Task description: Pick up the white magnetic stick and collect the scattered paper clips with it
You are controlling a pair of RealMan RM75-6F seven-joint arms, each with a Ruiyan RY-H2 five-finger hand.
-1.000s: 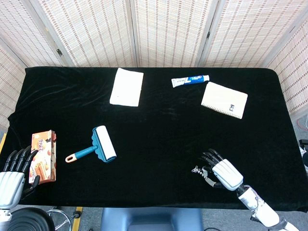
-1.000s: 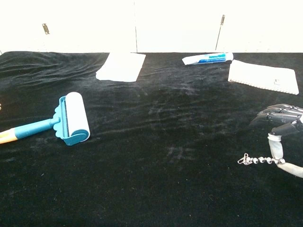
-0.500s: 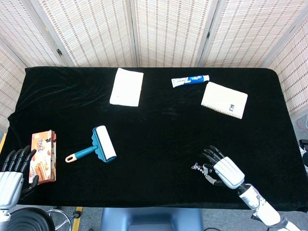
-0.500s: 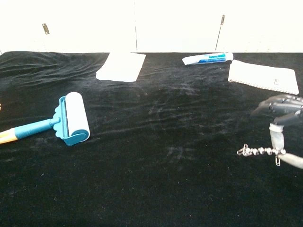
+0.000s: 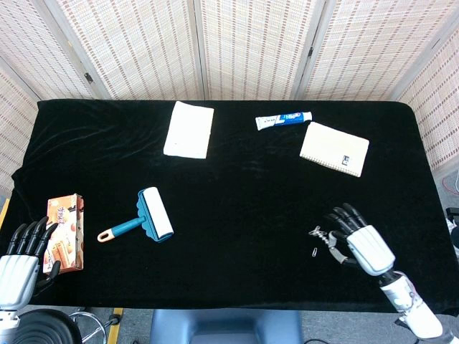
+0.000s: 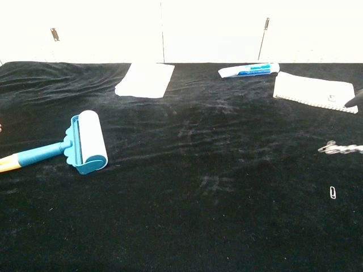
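A black cloth covers the table (image 5: 237, 186), and on its far side lie a white folded cloth (image 5: 189, 129), a pale notebook (image 5: 334, 148) and a blue-and-white tube (image 5: 284, 119) just beside the notebook's far corner. Toward the near left sits a teal lint roller (image 5: 147, 217) with its handle pointing left, and at the left edge lies a snack box (image 5: 64, 232). The left hand (image 5: 21, 256) rests at that near-left corner, touching or just beside the box, its fingers straight, slightly apart and holding nothing. The right hand (image 5: 358, 240) is above the near right part of the table, fingers fanned toward the middle; the white magnetic stick cannot be made out clearly in it, so whether it grips the stick cannot be told. A short chain of silver balls with paper clips (image 6: 339, 149) at the end sticks out from its fingertips, clear of the cloth. One loose paper clip (image 6: 333, 192) lies flat on the cloth just below that chain.
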